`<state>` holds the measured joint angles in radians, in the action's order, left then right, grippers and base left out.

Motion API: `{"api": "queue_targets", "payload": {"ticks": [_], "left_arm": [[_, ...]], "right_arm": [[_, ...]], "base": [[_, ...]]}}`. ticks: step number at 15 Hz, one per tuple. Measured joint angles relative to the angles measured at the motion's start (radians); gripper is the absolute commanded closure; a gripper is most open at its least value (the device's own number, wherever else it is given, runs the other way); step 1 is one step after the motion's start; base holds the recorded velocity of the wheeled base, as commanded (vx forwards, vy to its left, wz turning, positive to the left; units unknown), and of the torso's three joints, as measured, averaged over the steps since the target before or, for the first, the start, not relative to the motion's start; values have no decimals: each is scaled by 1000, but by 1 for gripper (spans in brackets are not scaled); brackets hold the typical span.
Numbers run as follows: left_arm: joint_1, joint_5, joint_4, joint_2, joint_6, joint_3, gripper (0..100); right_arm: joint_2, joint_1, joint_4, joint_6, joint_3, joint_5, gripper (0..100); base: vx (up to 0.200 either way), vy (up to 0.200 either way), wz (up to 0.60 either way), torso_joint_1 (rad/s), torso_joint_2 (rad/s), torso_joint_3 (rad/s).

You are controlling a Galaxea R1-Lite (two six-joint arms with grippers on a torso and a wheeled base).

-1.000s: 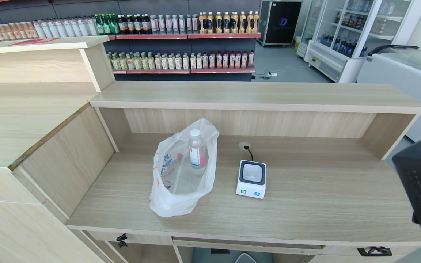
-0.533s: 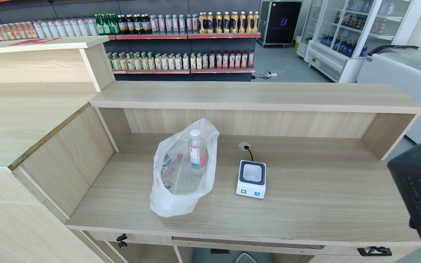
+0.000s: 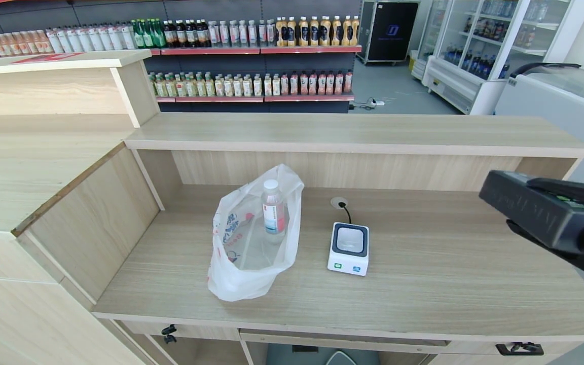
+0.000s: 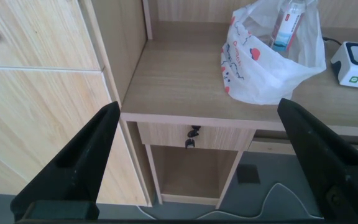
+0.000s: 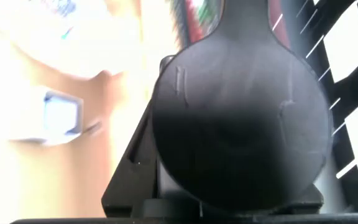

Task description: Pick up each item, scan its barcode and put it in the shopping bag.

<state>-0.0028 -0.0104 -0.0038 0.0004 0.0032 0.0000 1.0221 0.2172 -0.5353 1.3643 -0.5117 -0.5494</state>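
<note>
Bottle (image 3: 274,212) upright in shopping bag (image 3: 232,276), scanner (image 3: 349,248) near, L gripper (image 4: 197,106) spread wide

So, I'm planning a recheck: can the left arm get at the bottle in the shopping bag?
Probably yes: the shopping bag gapes, bottle upright inside, and nothing stands between it and the open left gripper.

Head view high above counter (image 3: 424,284), left wrist view low, nearer, both showing shopping bag (image 3: 231,276)
</note>
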Motion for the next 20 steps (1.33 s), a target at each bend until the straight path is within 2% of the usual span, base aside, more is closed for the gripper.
{"api": "queue_targets", "payload": {"ticks": [2,4,6,8,10,14,16,18,20], "left_arm": [[0,0,0,0,0,0,0],[0,0,0,0,0,0,0],[0,0,0,0,0,0,0],[0,0,0,0,0,0,0],[-1,0,0,0,0,0,0],[-1,0,0,0,0,0,0],[0,0,0,0,0,0,0],[0,0,0,0,0,0,0],[1,0,-1,0,0,0,0]], "right_arm": [[8,-155,179,-353,-29,127,100],[21,-266,323,-645,-79,189,100],[42,-391,369,-836,-105,211,100],[64,-487,383,-924,-99,218,100],[76,-509,380,-998,-81,218,100],[110,-425,358,-1216,-122,220,100],[163,-396,373,-1314,-171,209,100],[224,-385,366,-1356,-180,129,100],[294,-427,350,-1393,-172,-73,100]], "base": [[0,0,0,0,0,0],[0,0,0,0,0,0],[0,0,0,0,0,0],[0,0,300,1,1,1],[0,0,600,0,5,5],[0,0,600,5,4,2],[0,0,0,0,0,0],[0,0,0,0,0,0],[0,0,0,0,0,0]]}}
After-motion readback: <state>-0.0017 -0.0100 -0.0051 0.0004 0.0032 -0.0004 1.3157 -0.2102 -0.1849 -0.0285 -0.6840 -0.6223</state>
